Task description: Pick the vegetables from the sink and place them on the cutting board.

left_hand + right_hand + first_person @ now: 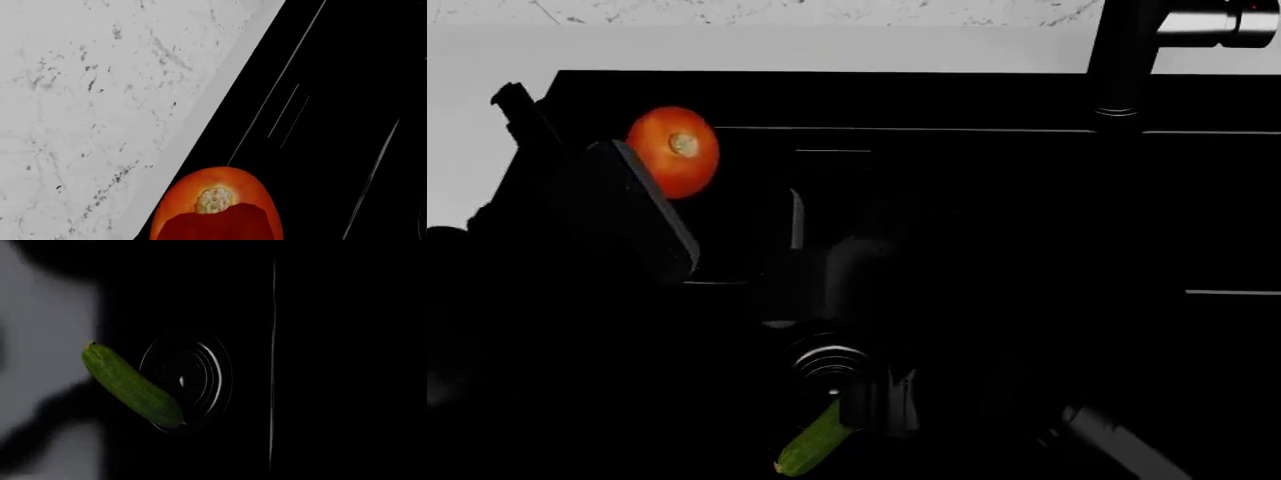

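Observation:
The round red-orange tomato [674, 150], pale stem scar showing, hangs above the left rim of the black sink [961, 100]. My left gripper [651, 185] is shut on it; in the left wrist view the tomato [217, 200] fills the space at the jaws. The slim green cucumber [814, 440] lies in the basin by the round ridged drain [827, 362]. The right wrist view shows the cucumber [131, 385] partly across the drain [190, 380]. My right gripper [874, 395] is a dark shape just above the cucumber's far end; its jaws are lost in black. The cutting board is out of view.
A dark faucet [1128, 50] stands at the sink's back right. Pale speckled countertop [100, 100] runs along the sink's left edge and behind it [827, 45]. The sink walls are deep and black.

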You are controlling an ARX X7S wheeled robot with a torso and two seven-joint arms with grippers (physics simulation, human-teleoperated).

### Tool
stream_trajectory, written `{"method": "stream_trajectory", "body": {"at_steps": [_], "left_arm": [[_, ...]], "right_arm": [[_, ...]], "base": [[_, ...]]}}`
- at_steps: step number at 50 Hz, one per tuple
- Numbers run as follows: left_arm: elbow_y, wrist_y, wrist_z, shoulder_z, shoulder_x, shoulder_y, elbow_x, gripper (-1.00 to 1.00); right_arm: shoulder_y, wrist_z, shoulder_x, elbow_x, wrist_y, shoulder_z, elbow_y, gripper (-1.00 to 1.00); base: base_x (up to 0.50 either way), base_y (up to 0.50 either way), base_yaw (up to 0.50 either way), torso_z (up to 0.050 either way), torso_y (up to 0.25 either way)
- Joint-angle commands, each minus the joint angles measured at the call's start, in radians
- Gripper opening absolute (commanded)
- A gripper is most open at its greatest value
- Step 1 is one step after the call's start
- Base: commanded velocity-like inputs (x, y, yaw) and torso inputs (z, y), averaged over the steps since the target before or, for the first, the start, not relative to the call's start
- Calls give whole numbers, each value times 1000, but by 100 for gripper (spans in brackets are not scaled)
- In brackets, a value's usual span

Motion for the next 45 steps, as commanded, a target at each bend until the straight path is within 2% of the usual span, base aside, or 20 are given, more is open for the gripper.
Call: {"method": "stream_trajectory", "body": {"at_steps": [1, 7, 15, 26, 37, 45], "left_arm": [[56, -34, -53, -75, -28, -1, -71, -100], [154, -84, -72, -110, -61, 11, -94, -100], [172, -96, -90, -140, -86, 10, -104, -100], [153, -88, -95, -150, -97, 9, -106, -100], [155, -91, -94, -148, -101, 17, -108, -100], [170, -99, -96, -155, -117, 24, -112, -100]], "right_arm": [[27, -70, -71, -7, -165, -67, 187, 100], [45, -88, -143, -11, -324, -89, 384, 100], [71, -114, -286, -32, -590, -138, 738, 100], [57, -162, -289, 11, -616, -247, 732, 100], [48, -120, -290, 26, -624, -269, 706, 100], [23, -143, -290, 4, -645, -277, 706, 100]], "base": [[0, 0, 0, 0, 0], [0, 0, 0, 0, 0], [0, 0, 0, 0, 0], [0, 0, 0, 0, 0], [0, 0, 0, 0, 0], [0, 0, 0, 0, 0]]}}
